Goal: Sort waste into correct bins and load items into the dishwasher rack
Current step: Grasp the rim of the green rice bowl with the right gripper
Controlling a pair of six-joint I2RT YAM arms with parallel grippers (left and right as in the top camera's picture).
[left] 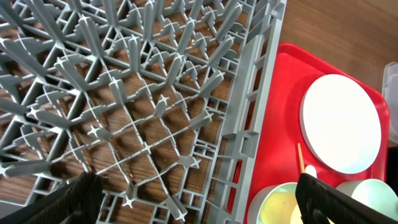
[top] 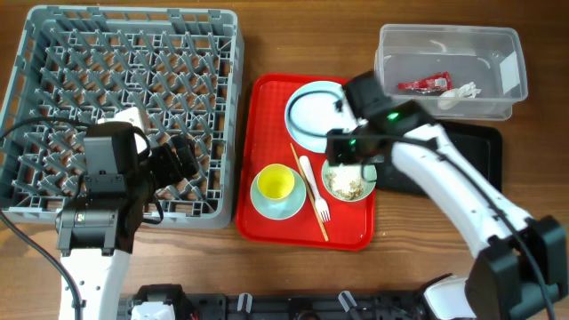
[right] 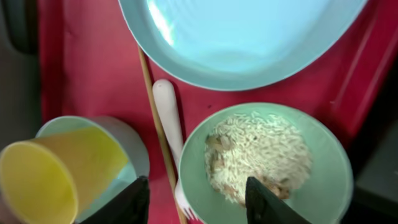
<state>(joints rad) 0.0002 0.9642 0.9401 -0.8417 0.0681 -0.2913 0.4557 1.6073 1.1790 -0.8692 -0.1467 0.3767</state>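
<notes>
The mint-green bowl (top: 348,183) (right: 323,186) holds beige food scraps (right: 258,155) on the red tray. My right gripper (right: 196,202) is open just above it, its fingers either side of the bowl's left rim; in the overhead view it (top: 349,158) hangs over the bowl. The white fork (right: 168,115) and the wooden stick (right: 152,112) lie beside the bowl. The yellow cup (top: 275,182) stands in the light blue bowl (top: 286,210). The pale blue plate (top: 311,117) lies behind. My left gripper (left: 199,205) is open and empty over the grey rack's (top: 53,62) front right corner. The red wrapper (top: 425,85) and the white scrap (top: 459,92) lie in the clear tub (top: 511,53).
The red tray (top: 267,107) lies between the rack and the bins. The black tray (top: 476,147) sits in front of the clear tub, partly under my right arm. Cables trail over the rack's front left.
</notes>
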